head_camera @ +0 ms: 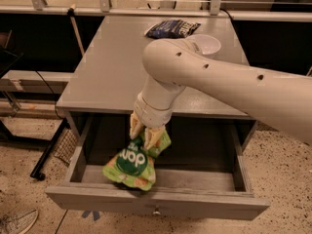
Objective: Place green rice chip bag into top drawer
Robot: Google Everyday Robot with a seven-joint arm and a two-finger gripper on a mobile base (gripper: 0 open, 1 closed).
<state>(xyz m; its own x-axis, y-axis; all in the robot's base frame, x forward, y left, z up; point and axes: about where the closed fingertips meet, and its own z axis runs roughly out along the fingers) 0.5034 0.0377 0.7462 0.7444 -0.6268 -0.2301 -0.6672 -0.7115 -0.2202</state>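
The green rice chip bag [132, 163] is inside the open top drawer [156, 203], left of its middle, its lower edge near the drawer's front wall. My gripper [144, 133] reaches down from the white arm and is opening at the bag's top edge, just under the table's front edge. The drawer is pulled out, with its small round knob [156, 211] on the front. I cannot tell whether the bag rests on the drawer floor.
A dark blue snack bag [172, 28] and a white bowl [204, 44] lie at the back of the grey table top [107, 67]. A black stand leg [48, 150] and a shoe [19, 221] are on the floor to the left.
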